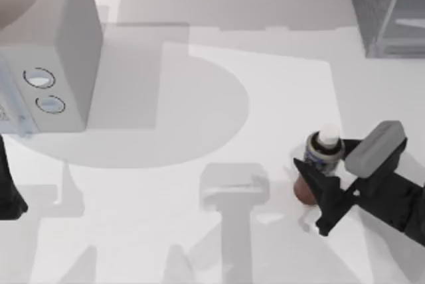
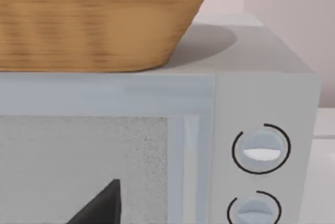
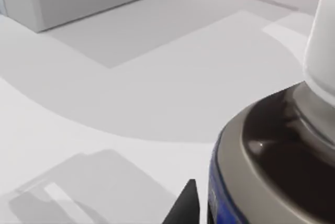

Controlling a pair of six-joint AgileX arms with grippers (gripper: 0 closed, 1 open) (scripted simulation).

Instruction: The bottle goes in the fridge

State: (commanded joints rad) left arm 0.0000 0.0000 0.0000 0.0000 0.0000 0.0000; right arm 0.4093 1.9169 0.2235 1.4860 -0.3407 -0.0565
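The bottle (image 1: pixel 323 154) stands upright on the table at the right, white cap up, grey-blue label over a reddish-brown base. My right gripper (image 1: pixel 330 161) reaches in from the right edge and is shut on the bottle at label height, one finger (image 1: pixel 311 171) across its near side. The right wrist view has the bottle (image 3: pixel 272 171) close up, with one dark fingertip (image 3: pixel 184 205) just beside the label. The fridge (image 1: pixel 385 5), a dark-grey box with pale edges, stands at the far right corner. My left arm (image 1: pixel 8 191) is parked at the left edge.
An off-white box with two round dials (image 1: pixel 56 65) stands at the far left, with a woven basket (image 2: pixel 94 20) on top of it. White tabletop (image 1: pixel 219 118) lies between that box, the bottle and the fridge.
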